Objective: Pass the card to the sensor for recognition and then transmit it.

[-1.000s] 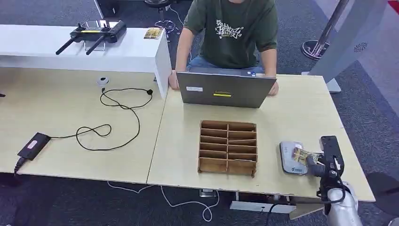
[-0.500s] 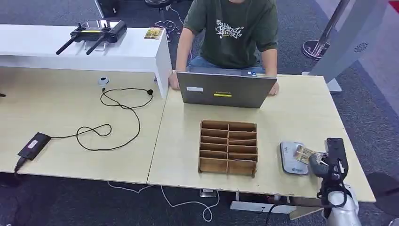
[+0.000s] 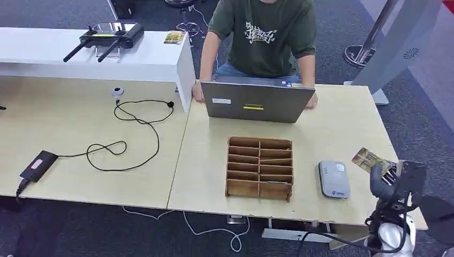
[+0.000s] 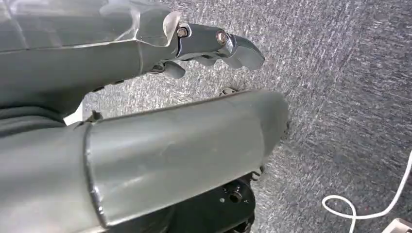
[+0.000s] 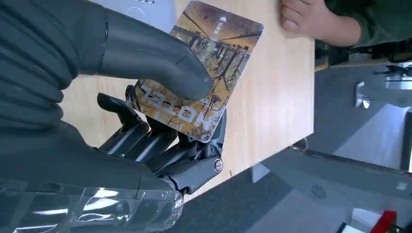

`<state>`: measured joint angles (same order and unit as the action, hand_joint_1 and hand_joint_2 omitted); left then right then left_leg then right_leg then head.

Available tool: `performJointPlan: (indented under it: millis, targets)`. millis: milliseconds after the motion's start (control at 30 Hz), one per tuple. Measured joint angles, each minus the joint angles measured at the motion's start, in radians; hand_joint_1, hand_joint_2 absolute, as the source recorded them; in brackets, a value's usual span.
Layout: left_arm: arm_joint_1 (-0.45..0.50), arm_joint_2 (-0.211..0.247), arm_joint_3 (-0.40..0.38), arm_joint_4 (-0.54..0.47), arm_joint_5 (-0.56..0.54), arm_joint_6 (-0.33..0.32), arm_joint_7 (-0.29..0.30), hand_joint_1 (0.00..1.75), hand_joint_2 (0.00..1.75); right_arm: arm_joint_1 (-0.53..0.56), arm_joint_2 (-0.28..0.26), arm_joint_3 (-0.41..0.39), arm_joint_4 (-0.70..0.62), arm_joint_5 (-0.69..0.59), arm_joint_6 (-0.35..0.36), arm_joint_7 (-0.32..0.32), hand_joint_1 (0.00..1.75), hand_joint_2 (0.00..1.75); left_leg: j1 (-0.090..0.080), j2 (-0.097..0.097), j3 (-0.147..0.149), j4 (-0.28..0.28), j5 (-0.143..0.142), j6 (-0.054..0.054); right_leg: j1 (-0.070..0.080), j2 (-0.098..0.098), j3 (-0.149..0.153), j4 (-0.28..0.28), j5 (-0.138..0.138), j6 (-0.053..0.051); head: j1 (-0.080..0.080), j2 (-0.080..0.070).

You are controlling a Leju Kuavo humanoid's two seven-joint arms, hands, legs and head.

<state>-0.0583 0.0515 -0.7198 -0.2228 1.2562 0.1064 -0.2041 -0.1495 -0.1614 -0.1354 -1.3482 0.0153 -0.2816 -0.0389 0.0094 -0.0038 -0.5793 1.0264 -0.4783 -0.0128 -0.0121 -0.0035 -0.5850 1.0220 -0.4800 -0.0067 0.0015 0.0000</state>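
My right hand (image 3: 390,178) hovers near the table's right front corner and pinches a yellow-brown picture card (image 3: 367,159) between thumb and fingers. In the right wrist view the thumb presses the card (image 5: 209,58) flat onto the dark fingers (image 5: 160,143). The grey sensor pad (image 3: 334,179) lies on the table just left of the hand, with the card off to its right and clear of it. My left hand (image 4: 209,43) hangs over grey carpet with its fingers open and nothing in it.
A wooden slotted organiser (image 3: 259,167) stands mid-table, left of the sensor. A person in a green shirt (image 3: 263,32) sits behind an open laptop (image 3: 255,100) at the far edge. A cable (image 3: 128,134) and adapter (image 3: 37,165) lie on the left table.
My right hand has lifted the card off the sensor pad and swung it to the right, turning at the wrist. The sensor now lies uncovered.
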Motion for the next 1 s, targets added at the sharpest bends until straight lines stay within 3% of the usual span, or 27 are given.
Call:
performJointPlan:
  millis: [100,200,267,333,400,500,600,633,800,1000]
  targets:
    - [0.002,-0.001,0.004,0.0,-0.008,0.0,-0.008,0.0,0.0,0.007,0.002,0.002,-0.026,0.126,-0.108,-0.045,1.75,1.75,0.0,0.0,0.0,0.0,0.0,0.0,0.0,0.0,0.0,0.0,0.0,0.0,0.0,0.0]
    - [0.003,-0.006,0.012,0.0,-0.017,0.0,-0.021,0.0,0.0,0.016,0.002,0.016,-0.048,0.431,-0.316,-0.063,1.75,1.75,0.0,0.0,0.0,0.0,0.0,0.0,0.0,0.0,0.0,0.0,0.0,0.0,0.0,0.0]
    - [0.002,-0.008,0.014,0.0,-0.024,0.0,-0.028,0.0,0.0,0.022,0.003,0.02,-0.06,0.68,-0.389,-0.064,1.75,1.75,0.0,0.0,0.0,0.0,0.0,0.0,0.0,0.001,0.0,0.0,0.0,0.0,0.0,0.0]
    - [0.002,-0.011,0.015,0.0,-0.027,0.0,-0.031,0.0,0.0,0.025,0.005,0.019,-0.069,0.842,-0.405,-0.066,1.75,1.75,0.0,0.0,0.0,0.0,0.0,0.0,0.0,0.0,0.0,0.0,0.0,0.0,0.0,0.0]
    - [0.003,-0.016,0.015,0.0,-0.029,0.0,-0.034,0.0,0.0,0.027,0.008,0.019,-0.078,0.881,-0.407,-0.072,1.75,1.75,0.0,-0.001,0.0,0.0,0.0,0.0,0.0,-0.001,0.0,0.0,0.0,0.0,0.0,0.0]
    - [0.003,-0.016,0.015,0.0,-0.041,0.0,-0.038,0.0,0.0,0.03,0.044,-0.037,-0.121,1.193,-0.408,-0.119,1.75,1.75,0.0,0.0,0.0,0.0,0.0,0.0,0.0,0.0,-0.001,0.0,0.0,0.0,0.0,0.0]
    - [0.0,-0.016,0.016,0.0,-0.053,0.0,-0.038,0.0,0.0,0.041,0.057,-0.061,-0.197,1.494,-0.409,-0.041,1.75,1.75,0.0,-0.001,0.0,0.0,0.0,0.0,0.0,-0.001,-0.001,0.0,0.0,0.0,0.0,0.0]
    - [0.0,-0.017,0.017,0.0,-0.056,0.0,-0.037,0.0,0.0,0.044,0.05,-0.061,-0.226,1.521,-0.409,-0.027,1.75,1.75,0.0,-0.002,-0.001,0.0,0.0,0.0,0.0,-0.002,-0.001,0.0,0.0,0.0,0.0,0.0]
    - [-0.001,-0.017,0.023,0.0,-0.063,0.0,-0.036,0.0,0.0,0.043,0.032,-0.086,-0.309,1.524,-0.409,-0.096,1.75,1.75,0.0,0.0,-0.001,0.0,0.0,0.0,0.0,0.0,-0.001,0.0,0.0,0.0,0.0,0.0]
    - [-0.001,-0.017,0.025,-0.001,-0.076,0.0,-0.027,0.0,0.0,0.006,0.032,-0.08,-0.336,1.524,-0.409,-0.096,1.75,1.75,0.0,0.0,-0.001,0.0,0.0,0.0,0.0,0.0,-0.001,0.0,0.0,0.0,0.0,0.0]
